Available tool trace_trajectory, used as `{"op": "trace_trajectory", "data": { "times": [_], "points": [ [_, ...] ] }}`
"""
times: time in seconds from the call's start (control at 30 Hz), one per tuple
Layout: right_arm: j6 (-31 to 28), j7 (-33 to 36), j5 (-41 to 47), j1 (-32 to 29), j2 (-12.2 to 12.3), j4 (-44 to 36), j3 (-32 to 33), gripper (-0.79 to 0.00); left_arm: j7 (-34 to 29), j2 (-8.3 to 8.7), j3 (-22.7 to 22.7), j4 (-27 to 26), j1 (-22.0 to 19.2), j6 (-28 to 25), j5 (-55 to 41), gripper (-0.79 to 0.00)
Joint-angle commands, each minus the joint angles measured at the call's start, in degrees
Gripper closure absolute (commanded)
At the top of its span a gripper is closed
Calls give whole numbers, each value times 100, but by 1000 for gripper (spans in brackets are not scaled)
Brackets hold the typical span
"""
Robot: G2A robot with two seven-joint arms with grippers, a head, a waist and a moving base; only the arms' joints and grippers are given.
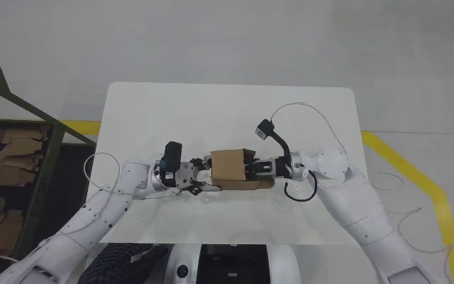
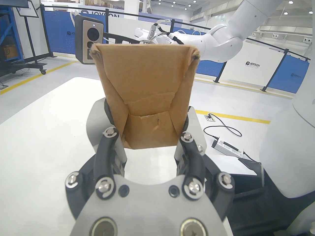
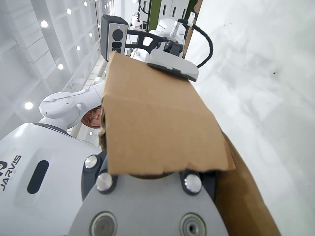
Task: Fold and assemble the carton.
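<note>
A brown carton (image 1: 230,169) is on its side in the air above the front middle of the white table (image 1: 213,106), held between my two arms. My left gripper (image 1: 201,177) is at its left end. In the left wrist view the carton (image 2: 145,87) sits between the two fingers (image 2: 108,116) of the left gripper (image 2: 147,116), which press on its side walls; the end flaps are folded inward. My right gripper (image 1: 257,169) is at the carton's open right end, and a flap (image 3: 152,124) hides its tip.
A green rack with flat cardboard (image 1: 21,156) stands left of the table. A power brick with a cable (image 2: 227,148) lies on the floor beside the table. Bare tabletop stretches behind the carton to the far edge.
</note>
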Motion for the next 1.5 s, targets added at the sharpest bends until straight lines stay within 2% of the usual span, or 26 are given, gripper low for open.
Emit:
{"op": "trace_trajectory", "data": {
  "times": [0.0,0.37,0.53,0.77,1.17,1.47],
  "points": [
    [42,-17,-70,-128,58,-119,195,0,35,6,-17,26,11,0,2,-456],
    [253,-257,-417,-1143,409,-1098,1628,0,265,43,-156,181,59,0,100,-388],
    [364,-59,-413,-1578,508,-1614,1990,0,359,52,-255,268,60,0,121,-385],
    [635,191,-669,-1729,512,-1985,1482,0,419,30,-335,268,61,23,177,-382],
    [560,-209,-600,-1161,409,-1293,900,0,661,-31,-204,325,139,121,597,-382],
    [535,-123,-480,-695,328,-971,503,0,699,-13,-181,311,189,158,772,-379]
  ]
}}
